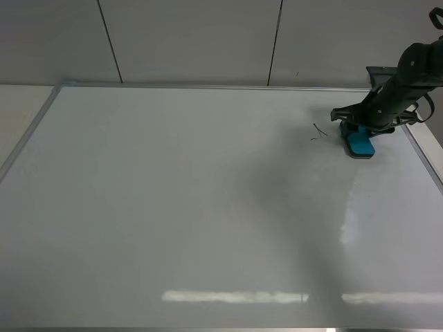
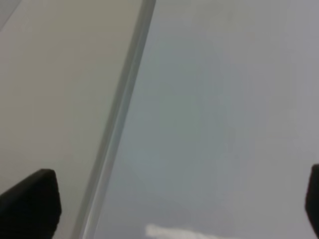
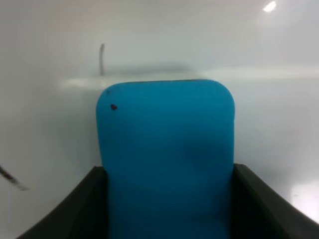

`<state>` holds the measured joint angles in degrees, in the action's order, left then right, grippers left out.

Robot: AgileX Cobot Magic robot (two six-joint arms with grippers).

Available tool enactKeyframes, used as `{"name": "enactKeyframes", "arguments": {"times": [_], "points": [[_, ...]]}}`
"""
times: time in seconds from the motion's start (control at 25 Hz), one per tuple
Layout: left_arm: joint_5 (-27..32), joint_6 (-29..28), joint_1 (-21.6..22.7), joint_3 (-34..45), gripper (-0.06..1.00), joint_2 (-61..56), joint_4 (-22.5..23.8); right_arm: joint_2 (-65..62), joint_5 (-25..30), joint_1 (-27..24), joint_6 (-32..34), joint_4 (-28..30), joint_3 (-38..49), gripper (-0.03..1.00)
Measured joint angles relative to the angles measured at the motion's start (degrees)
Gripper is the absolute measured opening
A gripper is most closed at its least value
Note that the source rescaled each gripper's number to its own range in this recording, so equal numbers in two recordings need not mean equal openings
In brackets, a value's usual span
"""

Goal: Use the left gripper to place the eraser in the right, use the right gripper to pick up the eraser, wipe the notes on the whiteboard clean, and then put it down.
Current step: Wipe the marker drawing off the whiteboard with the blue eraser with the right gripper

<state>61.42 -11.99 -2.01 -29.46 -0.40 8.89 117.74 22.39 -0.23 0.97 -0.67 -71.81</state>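
The teal eraser (image 1: 360, 143) lies flat on the whiteboard (image 1: 194, 207) near its far right corner. My right gripper (image 1: 354, 128) is shut on the eraser; in the right wrist view the eraser (image 3: 167, 159) sits between the two black fingers (image 3: 75, 209). Only thin remnants of the notes (image 1: 317, 131) show just left of the eraser, and as faint strokes in the right wrist view (image 3: 101, 57). My left gripper (image 2: 179, 199) is out of the high view; its wrist view shows the fingertips (image 2: 30, 199) wide apart and empty over the board's silver frame (image 2: 119, 114).
The board's right frame edge (image 1: 422, 155) runs close beside the right arm (image 1: 415, 69). A grey panelled wall (image 1: 194, 41) stands behind the board. Bright light reflections (image 1: 235, 297) lie near the front edge.
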Motion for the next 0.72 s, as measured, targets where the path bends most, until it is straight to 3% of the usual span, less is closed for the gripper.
{"name": "enactKeyframes", "arguments": {"times": [0.48,0.72], "points": [[0.0,0.0,0.0,0.0,1.0,0.0,0.0,2.74,2.09,14.89,2.26,-1.49,-3.66,0.02],[0.0,0.0,0.0,0.0,1.0,0.0,0.0,3.66,3.15,16.2,2.81,-1.04,-5.38,0.02]]}}
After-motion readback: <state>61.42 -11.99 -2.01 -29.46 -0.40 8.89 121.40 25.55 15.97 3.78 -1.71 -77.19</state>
